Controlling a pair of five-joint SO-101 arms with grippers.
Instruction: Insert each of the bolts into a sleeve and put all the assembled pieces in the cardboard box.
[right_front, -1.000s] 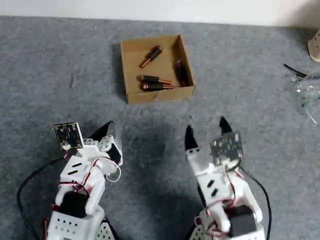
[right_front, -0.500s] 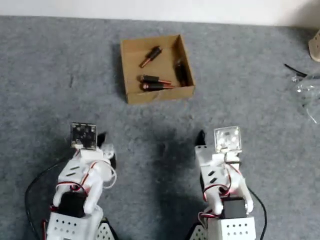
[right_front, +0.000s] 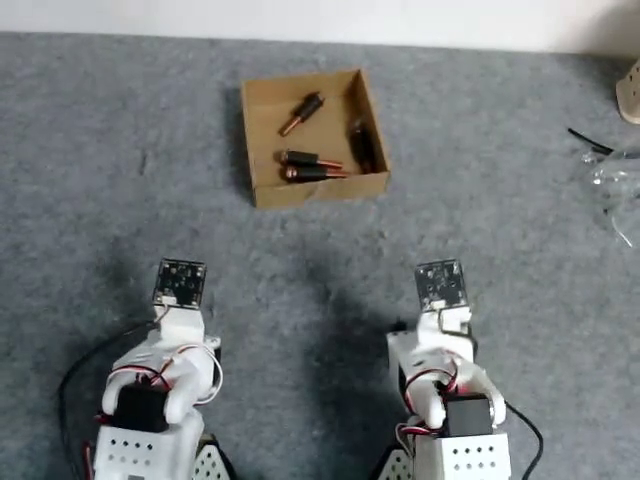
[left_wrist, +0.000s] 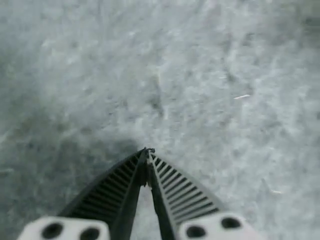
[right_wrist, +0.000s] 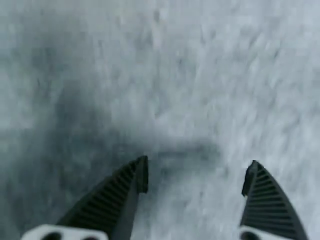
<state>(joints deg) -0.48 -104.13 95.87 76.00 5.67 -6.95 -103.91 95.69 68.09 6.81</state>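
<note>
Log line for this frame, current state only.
cardboard box: four pieces inside | left gripper: shut, empty | right gripper: open, empty

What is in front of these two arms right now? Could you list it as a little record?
Box: cardboard box, open-topped, on the grey mat
Inside it: four pieces, lying loose
Left gripper: shut, empty
Right gripper: open, empty
Side clutter: clear plastic near the mat's edge

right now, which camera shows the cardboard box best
The high view: the cardboard box sits whole, open top up, with assembled pieces lying inside. The wrist views face grey carpet past the left hand and the right hand.
</note>
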